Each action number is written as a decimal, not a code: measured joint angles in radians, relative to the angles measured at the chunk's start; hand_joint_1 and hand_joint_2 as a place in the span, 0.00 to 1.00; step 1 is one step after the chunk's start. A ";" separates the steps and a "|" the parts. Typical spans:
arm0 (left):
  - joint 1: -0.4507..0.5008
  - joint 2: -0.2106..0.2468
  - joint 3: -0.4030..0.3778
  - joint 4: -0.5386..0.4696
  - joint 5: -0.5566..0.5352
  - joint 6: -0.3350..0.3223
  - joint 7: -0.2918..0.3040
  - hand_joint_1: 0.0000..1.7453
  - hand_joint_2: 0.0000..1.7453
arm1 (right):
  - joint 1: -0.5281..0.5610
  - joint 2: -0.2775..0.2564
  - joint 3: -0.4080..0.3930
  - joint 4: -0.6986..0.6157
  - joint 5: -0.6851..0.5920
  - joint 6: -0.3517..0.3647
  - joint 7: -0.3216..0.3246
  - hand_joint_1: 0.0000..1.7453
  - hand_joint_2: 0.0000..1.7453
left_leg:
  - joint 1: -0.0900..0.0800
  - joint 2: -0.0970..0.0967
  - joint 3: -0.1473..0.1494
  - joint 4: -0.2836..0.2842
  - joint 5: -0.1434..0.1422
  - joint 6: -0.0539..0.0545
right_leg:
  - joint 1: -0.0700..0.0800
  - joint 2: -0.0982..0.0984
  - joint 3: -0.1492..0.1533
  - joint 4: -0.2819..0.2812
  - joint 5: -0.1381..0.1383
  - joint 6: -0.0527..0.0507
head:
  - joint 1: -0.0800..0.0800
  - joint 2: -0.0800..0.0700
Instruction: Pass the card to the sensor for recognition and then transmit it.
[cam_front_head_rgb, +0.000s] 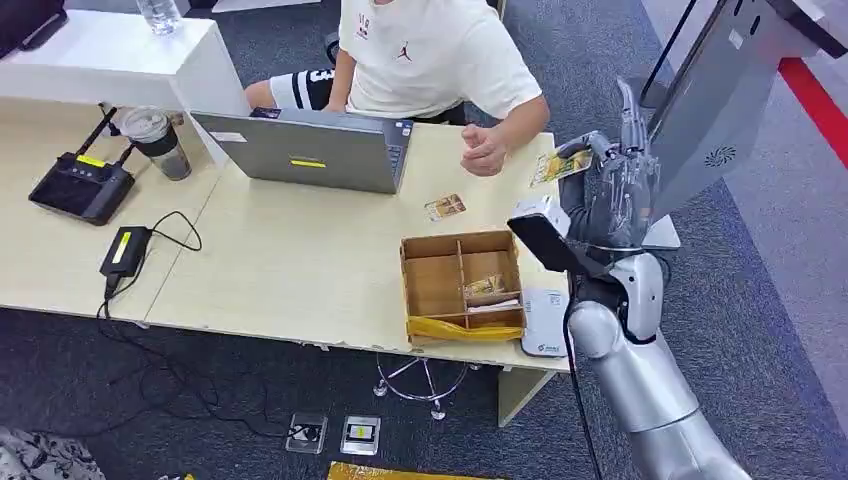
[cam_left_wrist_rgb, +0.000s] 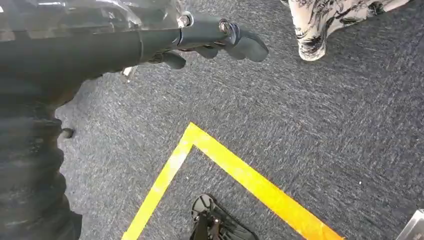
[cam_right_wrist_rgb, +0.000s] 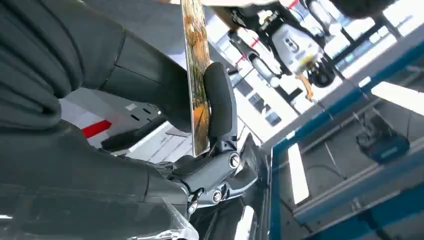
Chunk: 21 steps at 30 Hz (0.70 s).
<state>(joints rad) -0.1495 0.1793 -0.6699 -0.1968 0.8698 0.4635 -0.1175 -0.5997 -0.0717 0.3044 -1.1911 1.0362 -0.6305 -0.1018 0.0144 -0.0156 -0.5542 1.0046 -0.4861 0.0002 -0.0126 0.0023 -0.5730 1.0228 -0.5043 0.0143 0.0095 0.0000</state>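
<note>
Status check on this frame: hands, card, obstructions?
Right robot hand pinching card, raised beside the grey panel. Left robot hand hanging over floor, holding nothing. Person's hand on table near card.

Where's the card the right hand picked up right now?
Head view: the yellow printed card is pinched in the raised right hand over the table's right end, beside the seated person's fist.
</note>
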 joint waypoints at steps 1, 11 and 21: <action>0.000 -0.001 -0.001 0.000 -0.001 0.000 -0.001 0.00 1.00 | -0.025 0.008 -0.004 0.037 -0.037 -0.025 -0.016 1.00 1.00 | 0.000 0.000 0.000 0.000 0.000 0.000 | 0.000 0.000 0.000 0.000 0.000 0.000 | 0.000 0.000; -0.002 -0.010 -0.005 0.000 -0.008 0.000 -0.010 0.00 1.00 | -0.173 0.082 -0.090 0.346 -0.169 -0.056 -0.107 1.00 1.00 | 0.000 0.000 -0.002 0.000 0.000 0.000 | 0.000 0.000 -0.002 0.000 0.000 0.000 | 0.000 0.000; -0.002 -0.018 -0.010 0.000 0.009 0.032 0.000 0.00 1.00 | -0.237 0.149 -0.164 0.585 -0.007 -0.057 -0.037 1.00 1.00 | 0.000 0.000 -0.002 0.000 0.000 0.000 | 0.000 0.000 -0.002 0.000 0.000 0.000 | 0.000 0.000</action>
<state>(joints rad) -0.1513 0.1618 -0.6802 -0.1965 0.8789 0.4952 -0.1171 -0.8372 0.0777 0.1408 -0.6064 1.0288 -0.6870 -0.1389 0.0145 -0.0156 -0.5560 1.0046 -0.4861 0.0003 -0.0125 0.0022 -0.5751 1.0230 -0.5042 0.0143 0.0092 0.0000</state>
